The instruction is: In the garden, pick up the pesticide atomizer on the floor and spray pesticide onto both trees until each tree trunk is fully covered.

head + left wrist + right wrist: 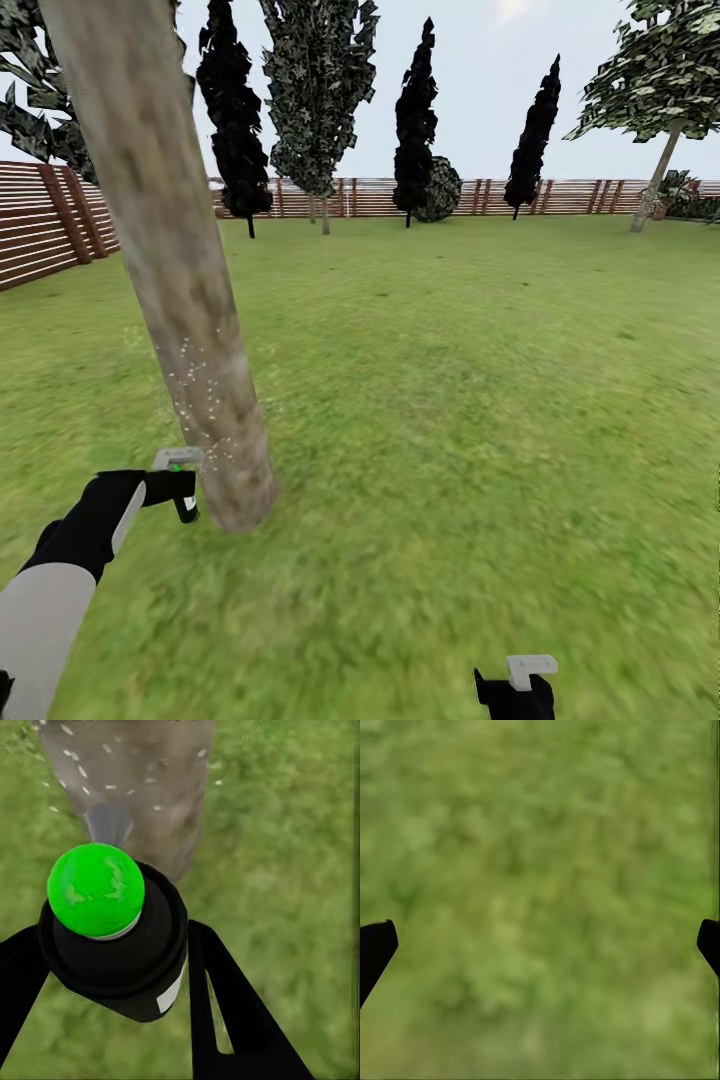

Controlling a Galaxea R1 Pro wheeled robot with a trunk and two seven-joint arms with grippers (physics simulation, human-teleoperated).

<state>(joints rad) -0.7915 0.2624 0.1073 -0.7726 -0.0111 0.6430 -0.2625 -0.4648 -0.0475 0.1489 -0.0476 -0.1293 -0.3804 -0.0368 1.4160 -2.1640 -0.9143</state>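
Green grass lawn (480, 400) of the fenced garden, with the robot standing just beside 1 thick, pale tan-grey mottled tree trunk (170, 270). The left gripper (183, 490) holds the pesticide atomizer, a black cylindrical body with a bright green round cap (96, 891), its 2 black fingers (225, 1005) pinching the body from either side. In the head view the atomizer (177, 462) sits low, close to the foot of the trunk, with its pale grey nozzle end turned toward the bark; this short stand-off is judged to keep the spray on the trunk rather than on the grass. Fine white specks of pesticide (200, 385) dot the lower trunk and drift a little past its edges; the upper trunk looks bare of them, so coverage of this tree is judged partial, and aiming higher would be the likely next need. The right gripper (540, 937) hangs over bare lawn with its fingers spread wide and nothing between them, kept low and clear of the work. A second tree with a pale leaning trunk and grey-green crown (655, 185) stands well apart near the brown slatted wooden fence (40, 225); whether it carries any specks cannot be told at this distance. Slim black-leaved trees (415, 110) line the far fence.
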